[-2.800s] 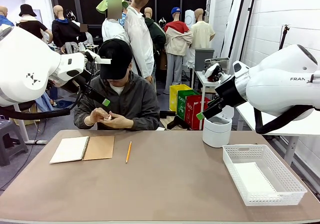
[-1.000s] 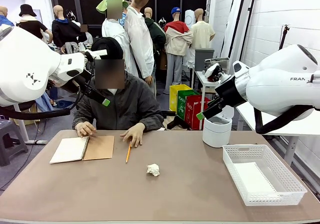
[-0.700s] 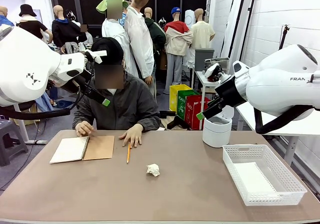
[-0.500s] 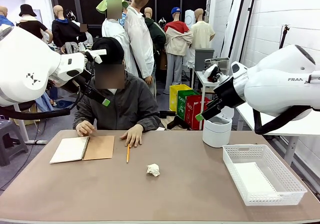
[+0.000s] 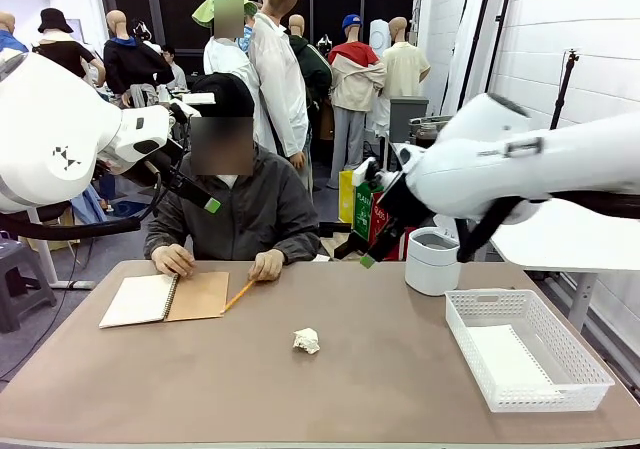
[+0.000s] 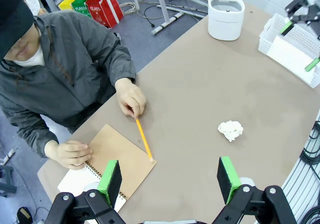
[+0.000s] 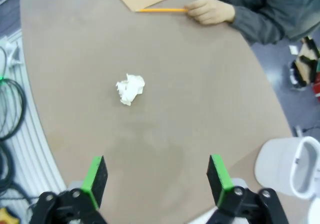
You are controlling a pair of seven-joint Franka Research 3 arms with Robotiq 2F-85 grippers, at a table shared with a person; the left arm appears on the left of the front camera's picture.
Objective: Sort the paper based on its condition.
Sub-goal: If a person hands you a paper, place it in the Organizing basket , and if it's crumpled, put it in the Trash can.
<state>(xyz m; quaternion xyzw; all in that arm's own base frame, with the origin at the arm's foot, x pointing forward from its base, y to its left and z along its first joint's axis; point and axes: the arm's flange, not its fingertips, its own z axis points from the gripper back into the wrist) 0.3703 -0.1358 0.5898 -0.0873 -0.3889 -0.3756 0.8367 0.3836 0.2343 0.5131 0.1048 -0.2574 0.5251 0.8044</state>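
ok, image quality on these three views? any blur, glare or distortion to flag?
Front view: even indoor light, the crumpled paper crisp with a faint soft shadow; right gripper slightly smeared. Left wrist view: sharp, wide-angle bending at the edges, left gripper fingers in focus. Right wrist view: softer overall, the paper's creases smeared, no glare on the table.

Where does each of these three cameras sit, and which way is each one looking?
Front view: fixed at the robot's side, facing the person across the table; both white arms show.
Left wrist view: above the notebook, looking down; the open left pincer rises from the bottom edge.
Right wrist view: over the table's middle, looking down; the open right pincer shows.
All three share the crumpled paper and the pencil.
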